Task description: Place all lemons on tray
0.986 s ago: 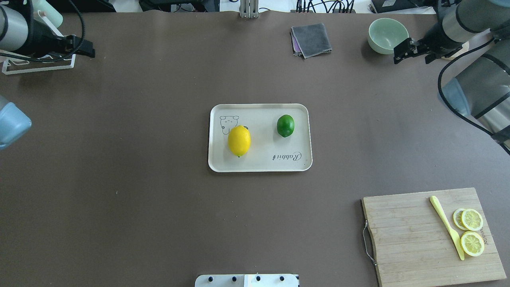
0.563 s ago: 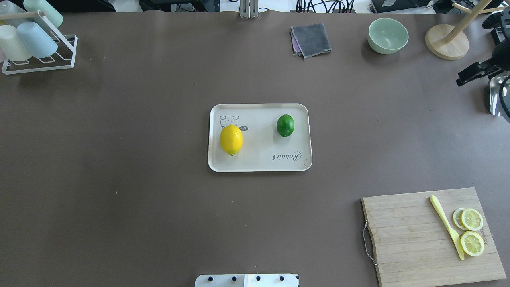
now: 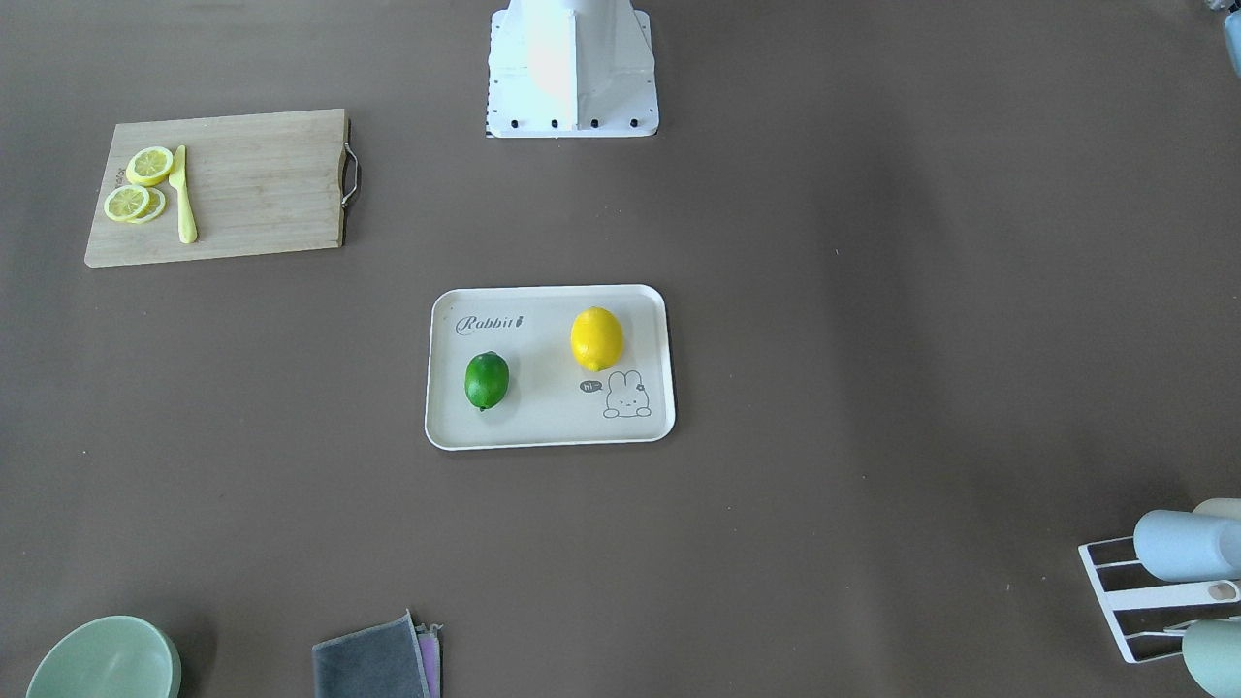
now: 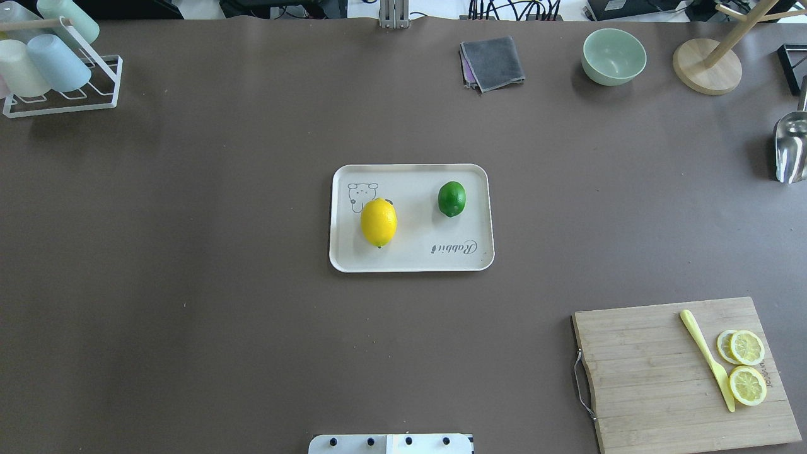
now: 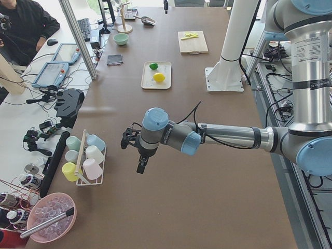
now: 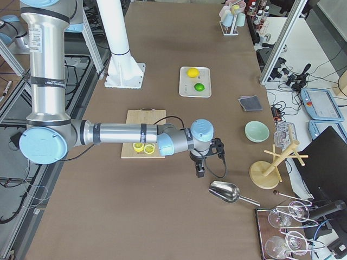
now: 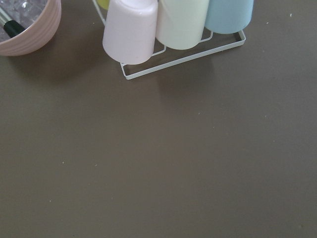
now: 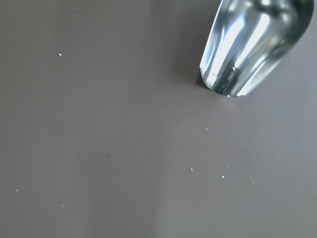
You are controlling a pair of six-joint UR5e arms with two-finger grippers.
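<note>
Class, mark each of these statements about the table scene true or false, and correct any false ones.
1. The bright yellow oval lemon and the dark green oval lemon both lie on the cream rectangular tray. True.
2. The two lemons touch. False: they lie apart.
3. The thin yellow citrus slices lie on the wooden cutting board. True.
4. The slim yellow knife lies on the tray. False: it lies on the cutting board, beside the slices.
</note>
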